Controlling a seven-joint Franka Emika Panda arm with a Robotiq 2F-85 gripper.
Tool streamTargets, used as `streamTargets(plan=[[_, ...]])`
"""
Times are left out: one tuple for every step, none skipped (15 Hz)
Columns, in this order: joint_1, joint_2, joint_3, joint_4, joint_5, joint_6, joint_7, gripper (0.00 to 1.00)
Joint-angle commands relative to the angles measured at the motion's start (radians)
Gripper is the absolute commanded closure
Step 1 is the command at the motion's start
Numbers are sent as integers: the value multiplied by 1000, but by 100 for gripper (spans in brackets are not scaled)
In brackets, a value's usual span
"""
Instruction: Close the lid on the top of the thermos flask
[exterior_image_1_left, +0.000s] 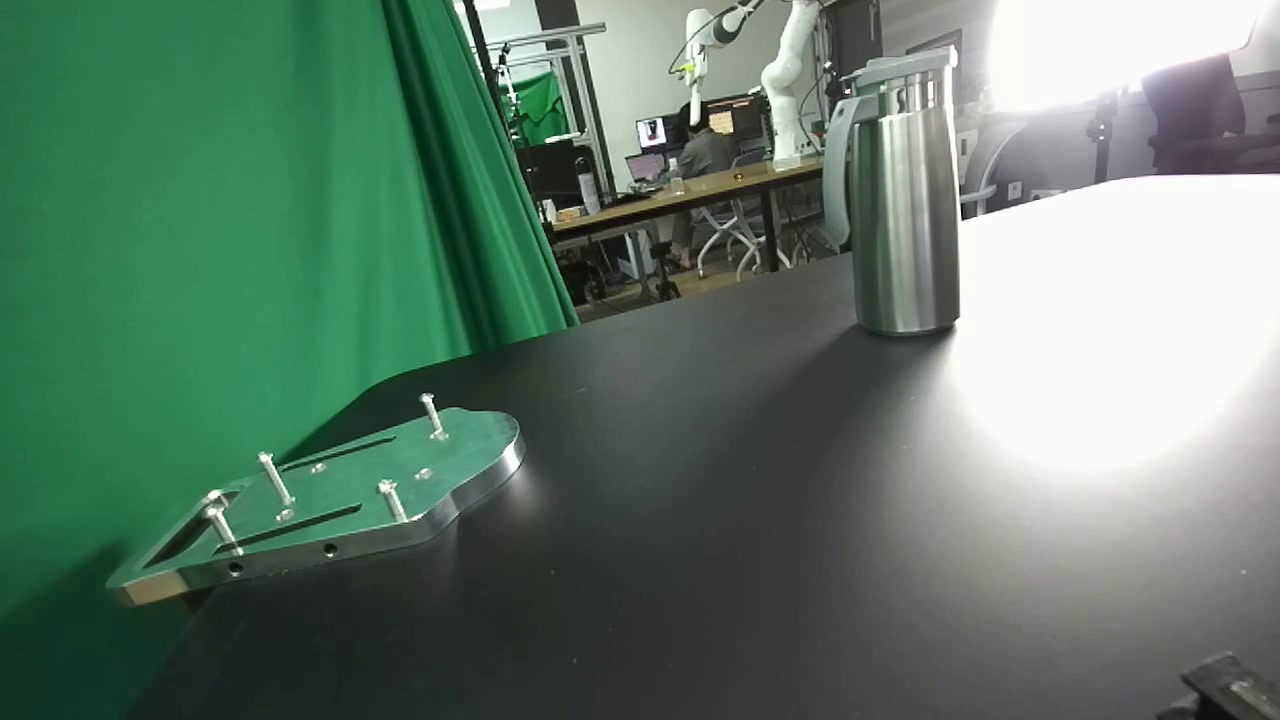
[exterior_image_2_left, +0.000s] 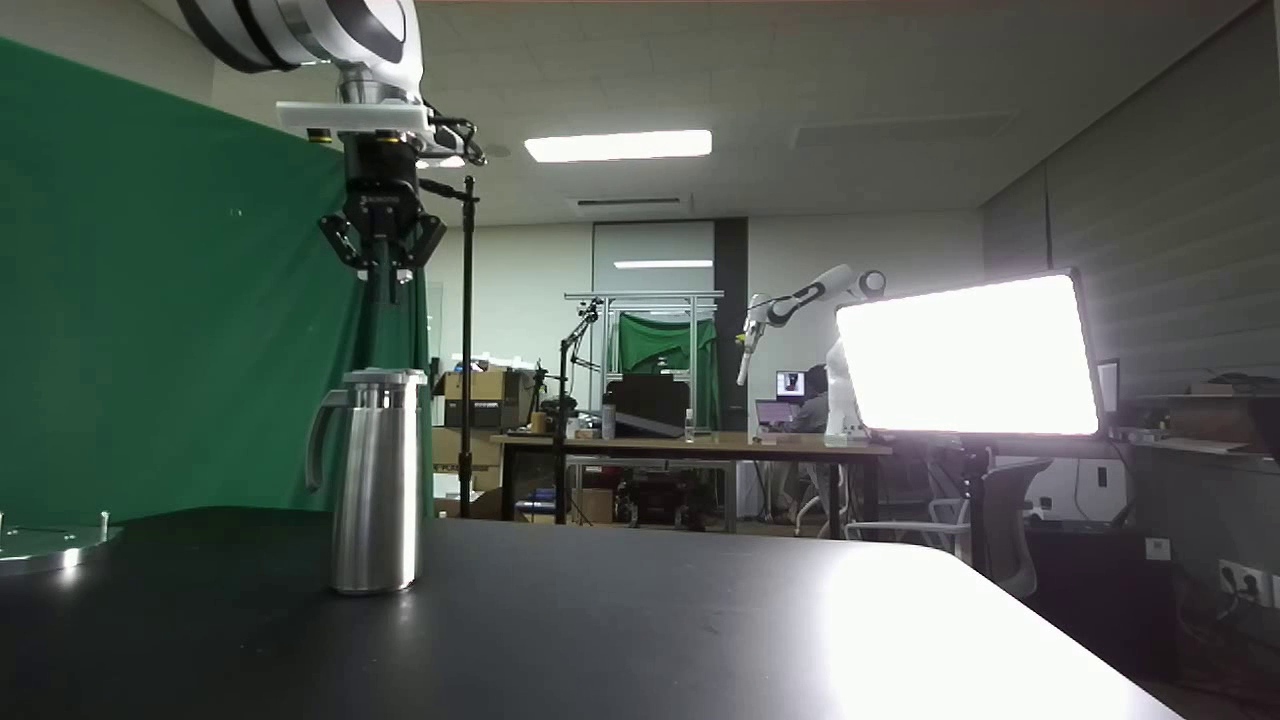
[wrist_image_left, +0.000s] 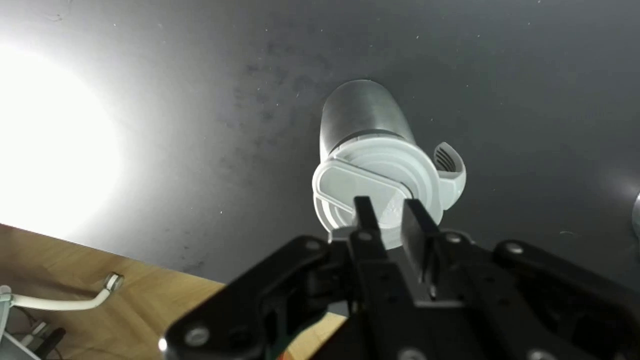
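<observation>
The thermos flask stands upright on the black table in both exterior views, a tall brushed-steel cylinder (exterior_image_1_left: 905, 220) (exterior_image_2_left: 378, 490) with a grey side handle (exterior_image_1_left: 838, 175). The wrist view shows it from above (wrist_image_left: 362, 107). Its pale grey round lid sits on its top (exterior_image_1_left: 900, 66) (exterior_image_2_left: 385, 376) (wrist_image_left: 345, 187), with a long flat flap across it. I cannot tell whether the lid is pressed fully down. My gripper (exterior_image_2_left: 385, 285) hangs pointing down, well above the flask. In the wrist view, its fingers (wrist_image_left: 384, 202) are partly apart with nothing between them, and cover part of the lid.
A flat plate with upright pegs (exterior_image_1_left: 465, 440) lies at the table's edge by the green curtain (exterior_image_1_left: 200, 250). It partly shows in an exterior view (exterior_image_2_left: 50, 548). A bright lamp panel (exterior_image_2_left: 960, 355) glares on the table. A black pole (exterior_image_2_left: 466, 340) stands behind the table.
</observation>
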Motion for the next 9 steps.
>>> streamTargets(plan=[[-1,-52,-5,-36,7,-9,-9,46],[-1,-57,-6,-39,7,-9,-10,41],[-1,-61,-7,-43,6,-9,-10,34],[-1,-65,-7,-47,6,-9,-10,27],[-1,-68,-8,-50,5,-10,-10,20],[-1,-71,-9,-54,4,-10,-10,13],[-1,-74,-10,-57,4,-11,-10,7],[-2,-76,-11,-59,4,-11,-11,2],[-2,-78,-11,-61,3,-12,-9,0]])
